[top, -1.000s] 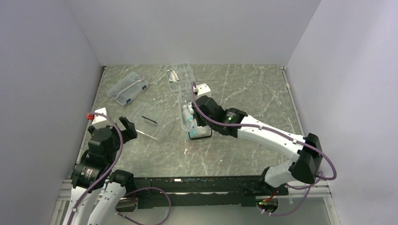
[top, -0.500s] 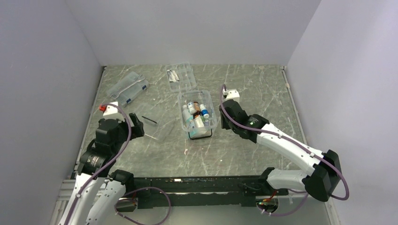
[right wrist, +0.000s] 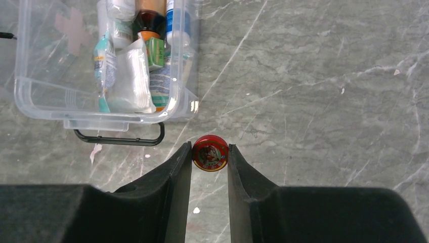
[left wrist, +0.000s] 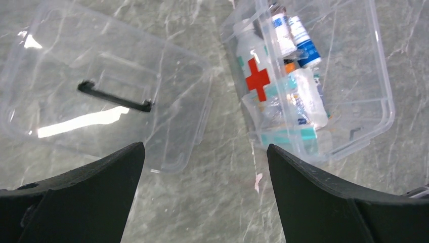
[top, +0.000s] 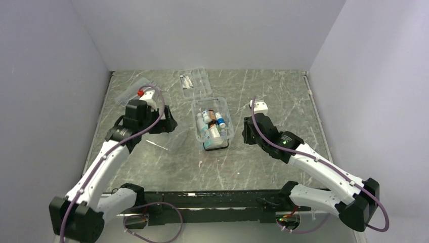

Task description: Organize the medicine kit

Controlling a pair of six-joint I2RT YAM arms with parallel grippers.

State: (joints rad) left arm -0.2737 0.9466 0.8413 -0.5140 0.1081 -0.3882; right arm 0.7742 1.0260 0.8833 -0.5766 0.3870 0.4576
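Note:
The medicine kit tub stands open mid-table, with bottles and packets inside. Its red cross shows in the left wrist view, and its dark handle in the right wrist view. The clear lid lies flat to the left of the tub; its own dark handle faces up. My left gripper hovers over the lid's near edge, open and empty. My right gripper is right of the tub, shut on a small round red tin just off the tub's front corner.
A flat clear case with blue labels lies at the back left, partly behind my left arm. Another clear case lies behind the tub. Grey walls close in the table on three sides.
My left arm has swung from the near left edge forward over the lid. My right arm has drawn back from over the tub to its right side.

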